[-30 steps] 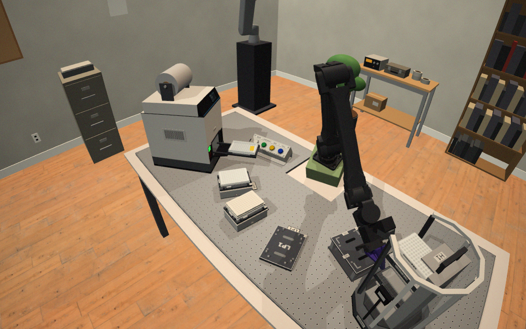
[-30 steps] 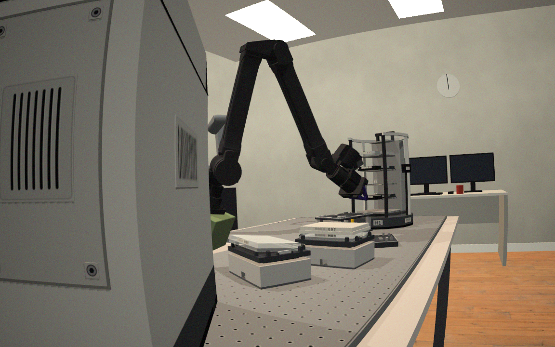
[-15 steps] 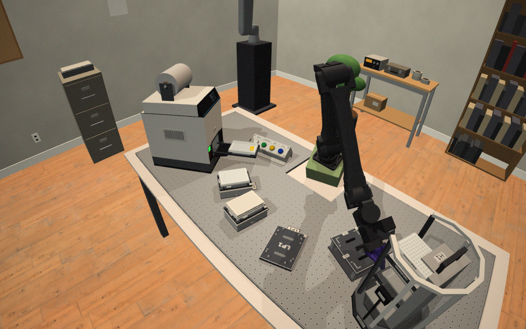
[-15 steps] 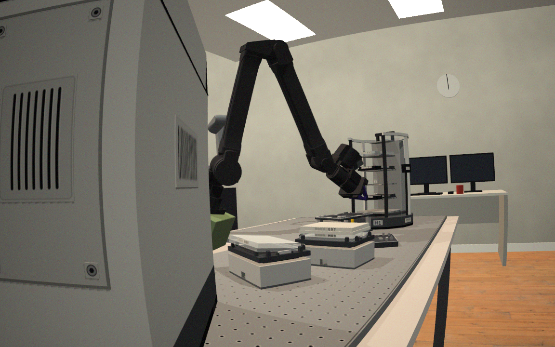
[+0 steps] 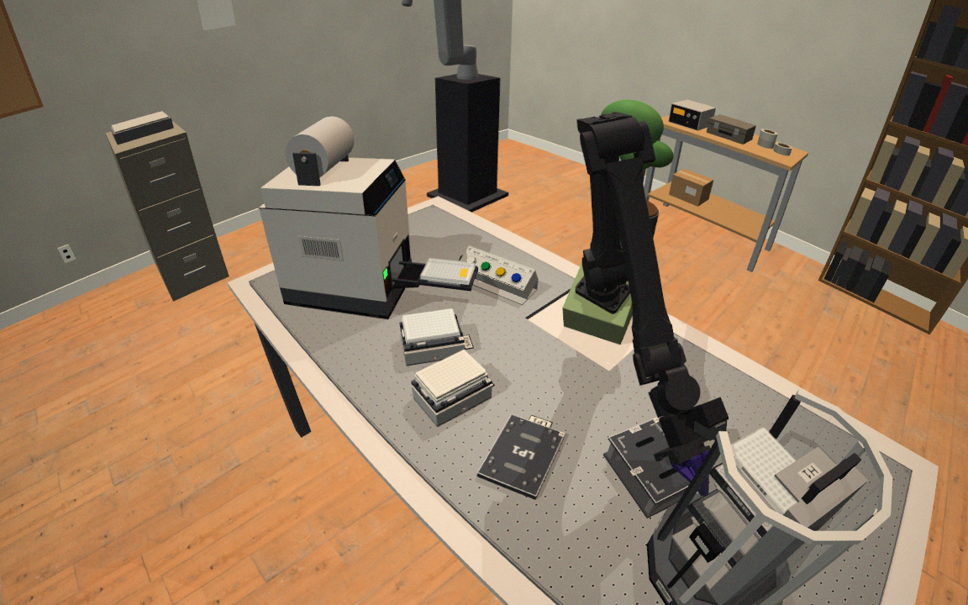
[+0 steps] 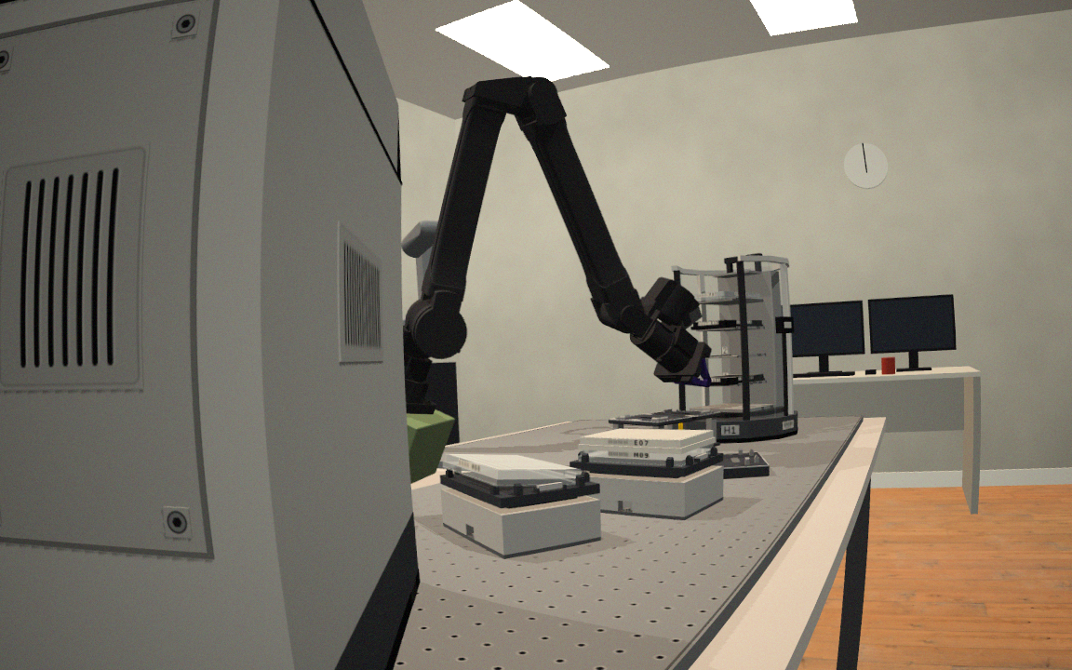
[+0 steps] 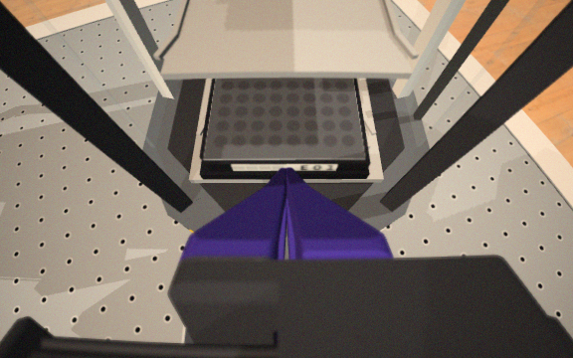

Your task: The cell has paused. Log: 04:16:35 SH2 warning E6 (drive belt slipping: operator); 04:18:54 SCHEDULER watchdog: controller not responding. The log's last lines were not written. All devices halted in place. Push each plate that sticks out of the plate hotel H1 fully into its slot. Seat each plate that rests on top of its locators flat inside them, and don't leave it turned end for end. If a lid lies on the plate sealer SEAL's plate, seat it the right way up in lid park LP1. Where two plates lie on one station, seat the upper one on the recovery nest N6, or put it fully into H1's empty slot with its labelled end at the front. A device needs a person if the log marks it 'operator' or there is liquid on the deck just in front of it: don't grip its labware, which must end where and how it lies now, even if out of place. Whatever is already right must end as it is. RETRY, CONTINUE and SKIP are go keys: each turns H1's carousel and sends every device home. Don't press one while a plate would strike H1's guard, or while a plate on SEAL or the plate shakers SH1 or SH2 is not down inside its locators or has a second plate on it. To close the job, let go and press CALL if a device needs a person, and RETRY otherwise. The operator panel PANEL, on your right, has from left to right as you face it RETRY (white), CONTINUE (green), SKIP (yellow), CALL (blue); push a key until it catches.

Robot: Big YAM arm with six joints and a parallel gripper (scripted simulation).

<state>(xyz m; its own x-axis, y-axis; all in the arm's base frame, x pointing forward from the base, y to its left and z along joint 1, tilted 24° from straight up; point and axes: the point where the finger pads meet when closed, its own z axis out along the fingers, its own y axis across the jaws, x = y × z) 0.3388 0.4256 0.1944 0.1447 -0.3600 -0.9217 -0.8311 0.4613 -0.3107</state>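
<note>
Plate (image 7: 285, 121) label: wrist view only; end effector (image 7: 286, 173) closed.

Matte black jointed arm (image 5: 623, 225) on green base block (image 5: 585, 319), purple wedge-shaped fingers.

The dark plate (image 7: 285, 120) sits on a pale shelf (image 7: 377, 164) low in H1 (image 5: 811, 474), label end facing out, lying flat. The closed purple pincer (image 7: 286, 175) tips touch that label edge. SH2 (image 5: 451, 397) carries two stacked plates; SH1 (image 5: 432, 338) carries one.
</note>
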